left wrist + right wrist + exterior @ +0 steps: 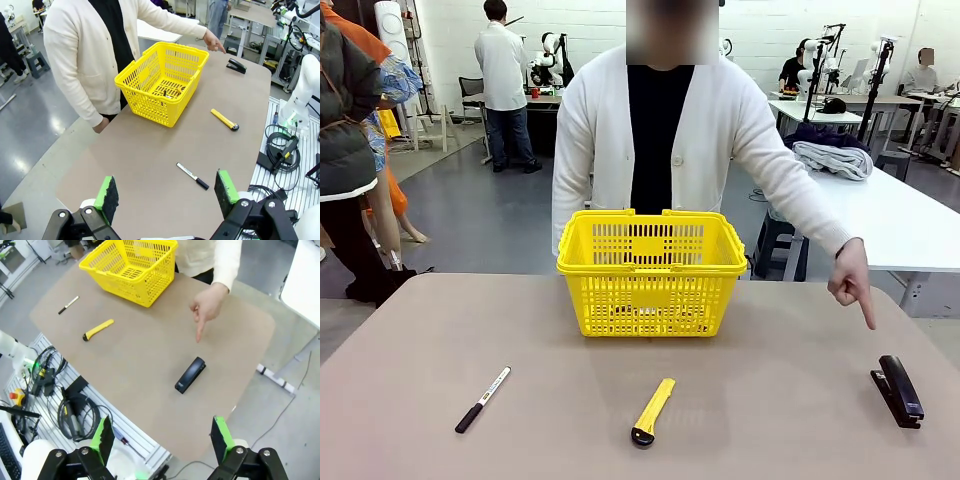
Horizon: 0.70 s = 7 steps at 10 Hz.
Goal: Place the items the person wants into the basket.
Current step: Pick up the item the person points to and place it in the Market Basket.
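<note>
Nearest us, the left claw (pixel 166 189) and the right claw (pixel 161 436) both stand spread, holding nothing. On the tabletop (pixel 770 340) we count one marker (pixel 483 399), one utility knife (pixel 652 410) and one stapler (pixel 897 390) at the near right, just below the person's pointing hand (pixel 850 280). Farther off stands one basket (pixel 650 300). The left wrist view looks down into it at small dark things (pixel 170 91) we cannot make out; from the front the lattice half hides them.

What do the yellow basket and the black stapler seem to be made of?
The basket: probably moulded plastic, with a uniform bright yellow colour, a slight gloss and thin lattice walls. The stapler: a dull black shell, perhaps plastic or painted metal; the look leaves it open.
</note>
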Tool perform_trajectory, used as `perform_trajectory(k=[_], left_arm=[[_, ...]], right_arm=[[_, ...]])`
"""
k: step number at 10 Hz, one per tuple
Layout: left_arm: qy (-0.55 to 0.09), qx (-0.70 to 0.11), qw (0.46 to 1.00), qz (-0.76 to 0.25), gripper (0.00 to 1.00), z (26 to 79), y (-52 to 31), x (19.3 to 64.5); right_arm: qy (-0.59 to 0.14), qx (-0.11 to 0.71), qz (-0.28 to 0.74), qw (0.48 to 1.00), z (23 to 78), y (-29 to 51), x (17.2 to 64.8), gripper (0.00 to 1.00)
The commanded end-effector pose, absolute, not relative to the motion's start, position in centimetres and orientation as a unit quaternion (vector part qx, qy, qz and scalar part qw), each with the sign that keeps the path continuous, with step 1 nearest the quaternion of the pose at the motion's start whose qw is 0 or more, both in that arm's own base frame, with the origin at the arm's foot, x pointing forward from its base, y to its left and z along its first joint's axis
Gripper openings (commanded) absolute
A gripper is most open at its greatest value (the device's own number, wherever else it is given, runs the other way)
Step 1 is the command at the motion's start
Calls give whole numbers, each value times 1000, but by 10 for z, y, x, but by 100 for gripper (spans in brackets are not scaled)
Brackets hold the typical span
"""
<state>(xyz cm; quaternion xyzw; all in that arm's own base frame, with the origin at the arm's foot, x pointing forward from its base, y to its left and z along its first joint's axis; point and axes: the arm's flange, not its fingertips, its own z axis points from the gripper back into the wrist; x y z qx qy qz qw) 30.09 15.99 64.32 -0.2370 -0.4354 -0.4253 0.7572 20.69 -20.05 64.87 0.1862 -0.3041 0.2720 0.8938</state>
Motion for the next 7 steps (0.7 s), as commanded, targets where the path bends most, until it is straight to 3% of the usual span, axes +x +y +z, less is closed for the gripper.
perform_trajectory(k=[1,7], left_arm=[[-433,-240,756,-428,100,645,160,301],[-433,-240,756,-428,100,645,160,301]], right_arm=[[-307,198,280,888,647,-198,206,100],[-307,198,280,888,647,-198,206,100]])
